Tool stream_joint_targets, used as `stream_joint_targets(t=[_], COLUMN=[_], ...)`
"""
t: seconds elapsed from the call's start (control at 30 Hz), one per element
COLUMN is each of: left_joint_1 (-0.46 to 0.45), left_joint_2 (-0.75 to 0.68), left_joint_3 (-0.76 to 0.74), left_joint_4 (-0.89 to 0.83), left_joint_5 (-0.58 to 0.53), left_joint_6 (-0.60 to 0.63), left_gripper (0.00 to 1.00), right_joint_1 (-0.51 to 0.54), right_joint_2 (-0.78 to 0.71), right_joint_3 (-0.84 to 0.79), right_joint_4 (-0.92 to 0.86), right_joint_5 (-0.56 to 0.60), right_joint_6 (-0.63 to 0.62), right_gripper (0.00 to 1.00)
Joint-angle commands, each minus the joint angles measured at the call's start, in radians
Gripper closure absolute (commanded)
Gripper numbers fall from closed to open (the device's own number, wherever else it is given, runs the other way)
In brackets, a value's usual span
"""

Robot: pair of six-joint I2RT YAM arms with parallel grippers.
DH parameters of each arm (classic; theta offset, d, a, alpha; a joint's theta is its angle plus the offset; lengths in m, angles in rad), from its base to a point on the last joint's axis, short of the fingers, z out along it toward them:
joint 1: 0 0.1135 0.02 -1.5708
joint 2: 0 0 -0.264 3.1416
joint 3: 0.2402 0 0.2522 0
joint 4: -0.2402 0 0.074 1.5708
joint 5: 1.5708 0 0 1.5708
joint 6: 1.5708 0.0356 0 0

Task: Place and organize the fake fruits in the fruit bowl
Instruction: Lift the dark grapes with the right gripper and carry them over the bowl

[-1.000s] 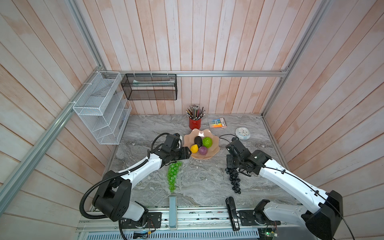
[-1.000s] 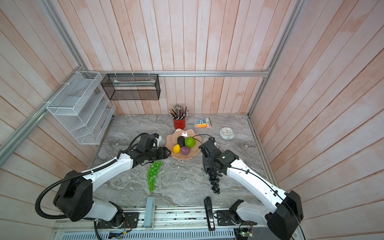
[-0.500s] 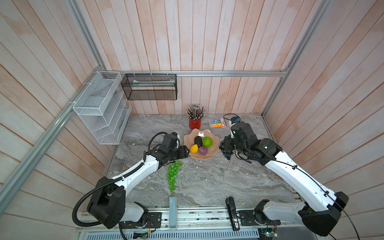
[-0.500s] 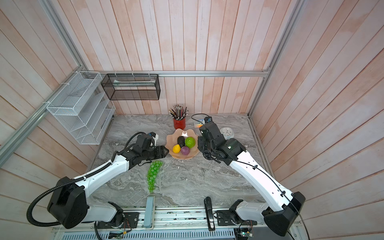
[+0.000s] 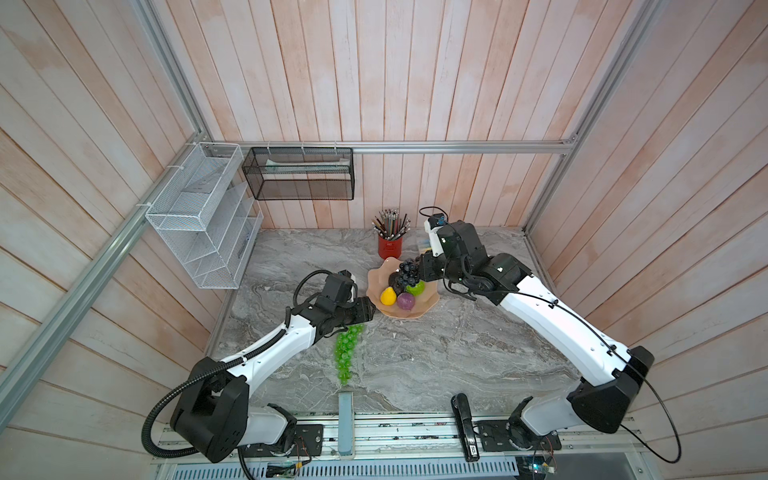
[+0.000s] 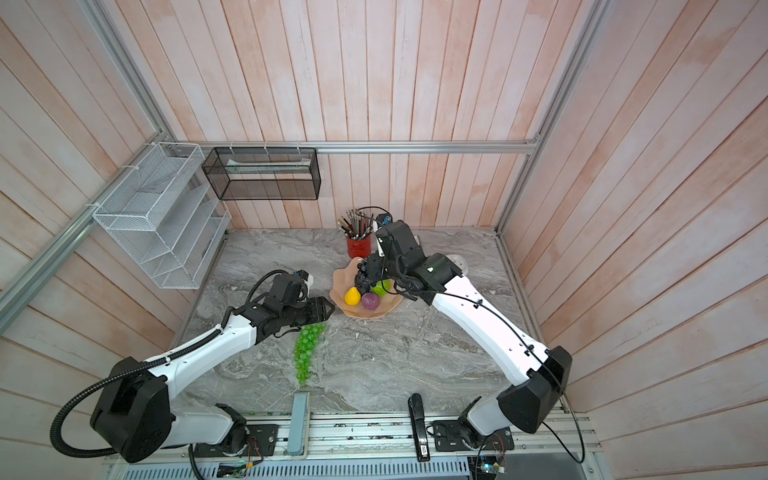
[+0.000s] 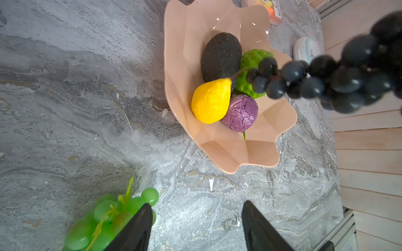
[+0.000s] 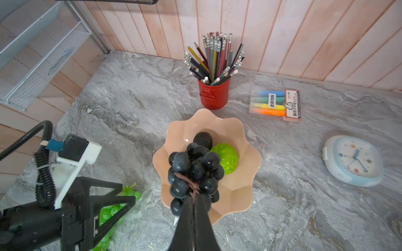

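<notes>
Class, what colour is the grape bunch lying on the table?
Translucent green; the grape bunch shows best in a top view.

Bright, even, diffuse light with soft shadows only. Small glare spots on the glossy fruit bowl (image 7: 191, 43). In the left wrist view the near dark grape bunch (image 7: 348, 82) is out of focus. Wrist-view edges show wide-angle bending.

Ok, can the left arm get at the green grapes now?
Probably yes: the left gripper hangs open beside the green grapes, nothing between; the right gripper holds dark grapes over the bowl.
</notes>
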Motion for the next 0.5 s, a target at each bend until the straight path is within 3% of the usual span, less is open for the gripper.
stream_joint_targets(t=[0.0, 0.47], left_joint_1=[0.006, 0.006], left_joint_2=[-0.030, -0.080], left_joint_3=[0.006, -0.030], left_joint_4=[-0.020, -0.033], left_joint_5=[-0.036, -0.061], left_joint_6=[0.016, 0.016], left_gripper=[0.32, 0.33], right_joint_1=[0.005, 0.024], right_joint_2=[0.057, 0.107], right_joint_3=[0.075, 0.038], right_joint_4=[0.042, 0.071], right_joint_5=[-0.073, -0.155], right_joint_6=[-0.041, -0.001], right_gripper=[1.00, 1.00])
